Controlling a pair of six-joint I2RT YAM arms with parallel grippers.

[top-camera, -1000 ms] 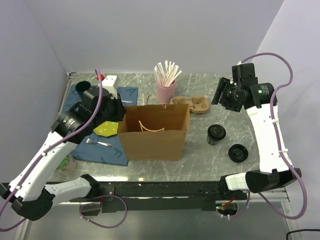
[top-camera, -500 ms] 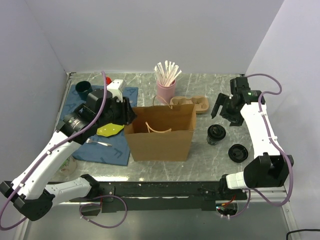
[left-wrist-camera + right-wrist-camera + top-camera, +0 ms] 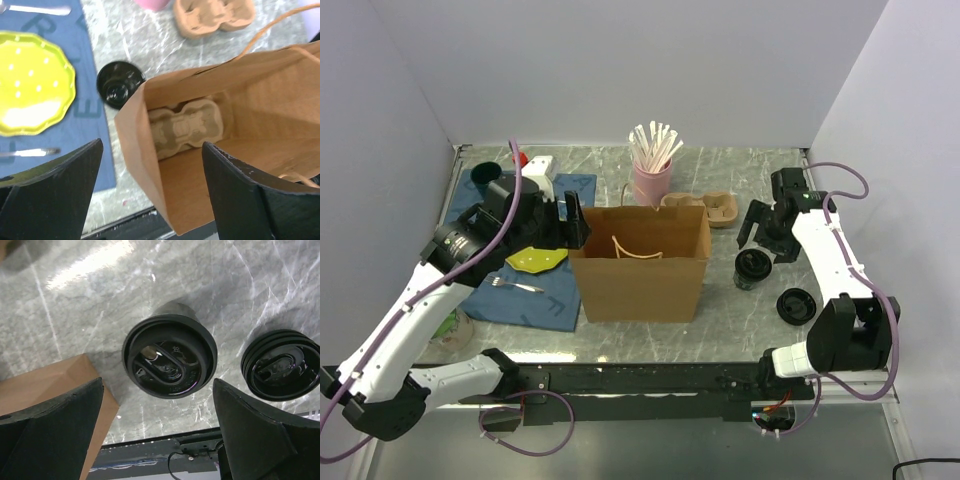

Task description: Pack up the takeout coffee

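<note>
Now, seen from above, the brown bag (image 3: pixel 640 262) stands open at the middle of the table (image 3: pixel 740 170). In the left wrist view we see a carrier (image 3: pixel 186 127) lying flat on the bottom of the bag, at its narrow end.

The left tool (image 3: pixel 150 200) is over the bag's edge at 9 o'clock. Its fingers (image 3: pixel 50 195) are wide apart and hold nothing.

The coffee cup (image 3: pixel 753 268), with a black lid on it, stands on the table at 3 o'clock from the bag, near it but apart. The right tool (image 3: pixel 157 435) is over this cup, also with its fingers (image 3: pixel 260 440) wide apart. The cup shows between them in the right wrist view, but we see no contact. A second black lid (image 3: pixel 796 305) lies at 4 o'clock from the cup, just beside it.

At 12 o'clock from the bag is a pink cup (image 3: pixel 652 180) full of pale sticks, and at 1 o'clock a second carrier (image 3: pixel 705 208) lies on the table. At 9 o'clock from the bag a green plate (image 3: pixel 535 259) and a fork (image 3: pixel 515 286) lie on a blue mat (image 3: pixel 520 300). The left wrist view also shows a round black cup or bowl between plate and bag.
</note>
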